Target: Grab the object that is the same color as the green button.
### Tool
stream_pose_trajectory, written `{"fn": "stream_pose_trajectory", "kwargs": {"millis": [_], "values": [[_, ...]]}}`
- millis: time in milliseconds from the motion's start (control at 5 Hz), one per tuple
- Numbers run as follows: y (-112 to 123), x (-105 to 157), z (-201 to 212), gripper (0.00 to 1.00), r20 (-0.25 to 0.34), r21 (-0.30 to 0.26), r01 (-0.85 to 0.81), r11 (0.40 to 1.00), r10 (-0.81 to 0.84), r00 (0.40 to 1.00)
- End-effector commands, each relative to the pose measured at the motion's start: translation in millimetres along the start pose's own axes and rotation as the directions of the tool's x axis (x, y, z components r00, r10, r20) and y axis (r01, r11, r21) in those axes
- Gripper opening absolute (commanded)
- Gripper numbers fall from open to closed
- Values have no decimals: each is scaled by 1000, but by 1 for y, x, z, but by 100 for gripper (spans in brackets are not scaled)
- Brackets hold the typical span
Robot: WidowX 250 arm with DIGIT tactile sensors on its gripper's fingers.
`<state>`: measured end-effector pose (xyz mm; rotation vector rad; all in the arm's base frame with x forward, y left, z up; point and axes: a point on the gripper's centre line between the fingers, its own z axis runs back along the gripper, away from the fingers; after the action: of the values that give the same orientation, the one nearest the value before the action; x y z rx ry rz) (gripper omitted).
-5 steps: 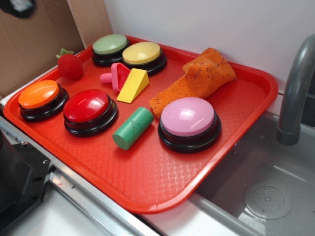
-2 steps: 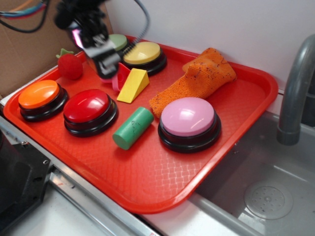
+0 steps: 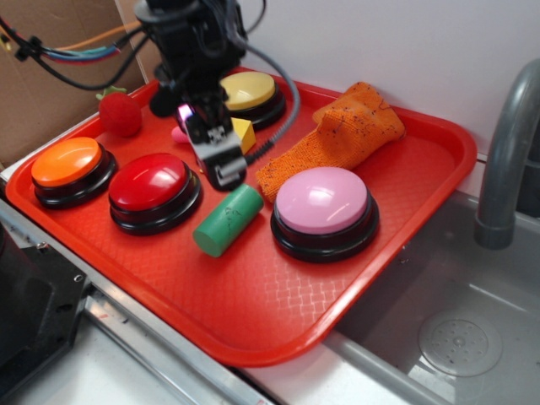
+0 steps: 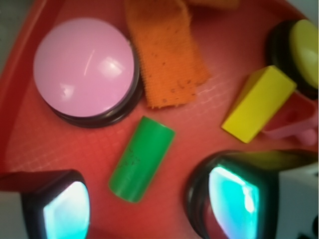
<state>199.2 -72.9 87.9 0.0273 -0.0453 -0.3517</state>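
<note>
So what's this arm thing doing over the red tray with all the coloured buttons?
The robot's gripper hangs open just above the red tray, holding nothing. Right below it lies a small green cylinder on its side, between the red button and the pink button, with an orange cloth and a yellow wedge close by. The arm's body hides the green button in the exterior view. The cylinder has not been grasped yet.

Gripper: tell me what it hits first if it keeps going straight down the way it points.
Probably the green cylinder, lying between the open fingers of the gripper; depth is unclear, so possibly the red tray beside it.
</note>
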Motion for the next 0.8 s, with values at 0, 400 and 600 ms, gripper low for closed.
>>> {"fn": "stream_pose_trajectory", "kwargs": {"millis": [0,400,600], "values": [[-3,0,-25,100,42,23,70,997,-71,997],[-7,-2,-50,100,39,-6,128,992,-128,991],[-8,1,-60,100,23,-25,122,992,-121,992]]}}
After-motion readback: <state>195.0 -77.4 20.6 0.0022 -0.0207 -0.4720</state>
